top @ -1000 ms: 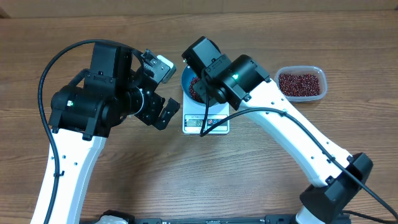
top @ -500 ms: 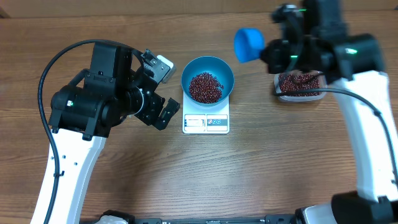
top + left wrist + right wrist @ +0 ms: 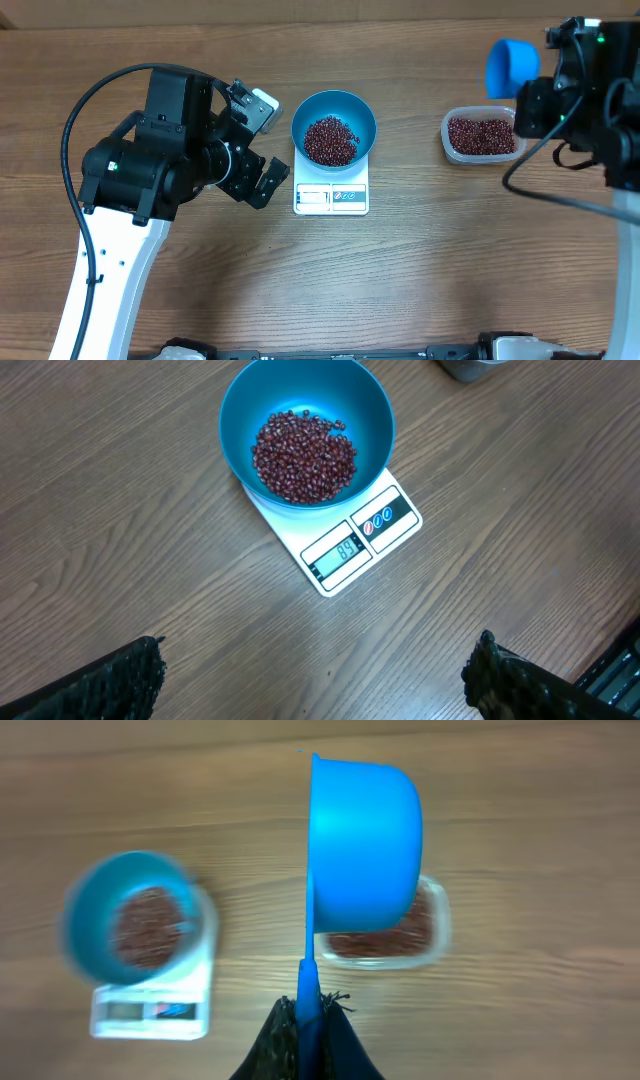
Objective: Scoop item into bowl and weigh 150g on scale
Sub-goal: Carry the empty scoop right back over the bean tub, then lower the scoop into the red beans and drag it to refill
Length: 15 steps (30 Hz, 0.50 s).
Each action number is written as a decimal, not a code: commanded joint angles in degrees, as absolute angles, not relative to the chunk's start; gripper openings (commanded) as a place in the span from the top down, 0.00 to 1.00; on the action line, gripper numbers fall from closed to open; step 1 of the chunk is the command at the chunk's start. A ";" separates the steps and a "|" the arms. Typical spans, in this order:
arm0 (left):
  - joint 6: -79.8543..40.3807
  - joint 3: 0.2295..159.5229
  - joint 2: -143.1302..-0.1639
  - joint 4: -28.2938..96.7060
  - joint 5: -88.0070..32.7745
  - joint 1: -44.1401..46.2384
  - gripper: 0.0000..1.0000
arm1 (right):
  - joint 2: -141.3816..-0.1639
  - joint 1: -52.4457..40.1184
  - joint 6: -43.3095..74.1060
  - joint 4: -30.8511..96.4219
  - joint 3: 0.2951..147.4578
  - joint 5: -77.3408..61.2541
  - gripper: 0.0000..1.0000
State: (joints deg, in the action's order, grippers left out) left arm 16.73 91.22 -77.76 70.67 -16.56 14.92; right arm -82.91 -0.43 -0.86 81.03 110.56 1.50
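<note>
Beans (image 3: 303,456) lie as a loose heap inside the blue bowl (image 3: 240,405), and this bowl stands on the white scale (image 3: 362,538) in the middle of the desk (image 3: 120,560). I see my left end effector (image 3: 315,685) released, its jaws wide apart, hovering beside the scale and touching nothing. My right end effector (image 3: 308,1018) is clenched on the handle of the blue scoop (image 3: 365,840), which is turned on its side near the clear tub (image 3: 483,135) of more beans, well apart from the bowl.

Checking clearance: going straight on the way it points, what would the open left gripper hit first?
Likely the bare table, just short of the scale; depth is unclear.
</note>
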 commanded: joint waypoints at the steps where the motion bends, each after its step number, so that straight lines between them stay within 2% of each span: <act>1: 17.61 92.03 -77.52 70.48 -17.43 15.03 0.01 | -85.71 -0.47 1.10 80.79 110.96 12.64 0.96; 15: 17.61 92.03 -77.52 70.48 -17.43 15.03 0.00 | -101.01 -2.81 0.40 79.35 110.13 22.11 0.96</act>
